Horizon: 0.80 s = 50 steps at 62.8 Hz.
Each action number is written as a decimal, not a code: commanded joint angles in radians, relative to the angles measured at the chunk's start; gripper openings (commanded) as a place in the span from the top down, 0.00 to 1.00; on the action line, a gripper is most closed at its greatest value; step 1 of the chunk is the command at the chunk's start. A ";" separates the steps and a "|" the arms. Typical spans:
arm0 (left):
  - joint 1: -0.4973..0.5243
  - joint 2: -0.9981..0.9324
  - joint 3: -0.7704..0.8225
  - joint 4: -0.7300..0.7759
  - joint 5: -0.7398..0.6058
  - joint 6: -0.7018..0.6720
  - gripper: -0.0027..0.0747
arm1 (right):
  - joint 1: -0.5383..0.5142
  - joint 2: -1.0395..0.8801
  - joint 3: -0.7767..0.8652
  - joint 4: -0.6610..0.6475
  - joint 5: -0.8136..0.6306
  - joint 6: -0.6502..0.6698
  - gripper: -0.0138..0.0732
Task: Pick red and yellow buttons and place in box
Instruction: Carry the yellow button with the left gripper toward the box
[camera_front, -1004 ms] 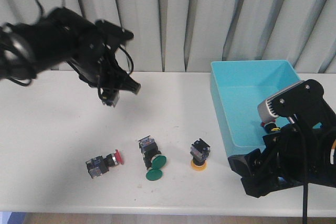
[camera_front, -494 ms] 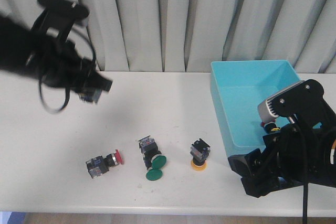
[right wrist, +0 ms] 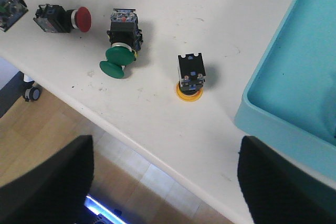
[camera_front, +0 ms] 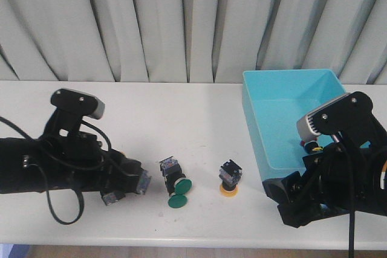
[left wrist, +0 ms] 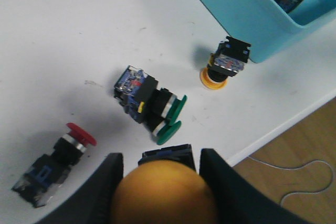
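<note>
My left gripper (left wrist: 160, 179) squeezes a yellow button (left wrist: 164, 198) (round cap, black body), still up high, nine o'clock from the green button (camera_front: 179, 199). My right gripper (right wrist: 165, 182) hangs open beside the box (camera_front: 257, 134).

My front camera looked forward over the table (camera_front: 181, 107) from above. Both wrist cameras pointed down at it from closer in, and all three caught the green switch (camera_front: 174, 180) (left wrist: 152, 106) (right wrist: 122, 45) and the blue bin (camera_front: 290, 98) (left wrist: 236, 19) (right wrist: 286, 93).
</note>
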 commanded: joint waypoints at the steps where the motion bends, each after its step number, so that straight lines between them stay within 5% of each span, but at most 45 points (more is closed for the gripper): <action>1: -0.010 -0.004 -0.039 -0.173 -0.038 0.115 0.70 | 0.002 -0.014 -0.025 -0.002 -0.058 -0.012 0.20; 27: -0.013 0.000 -0.038 -0.824 0.080 0.629 0.70 | 0.002 -0.014 -0.025 -0.002 -0.058 -0.012 0.20; 50: -0.013 0.000 -0.038 -0.934 0.162 0.659 0.70 | 0.002 -0.014 -0.025 0.042 -0.077 -0.067 0.20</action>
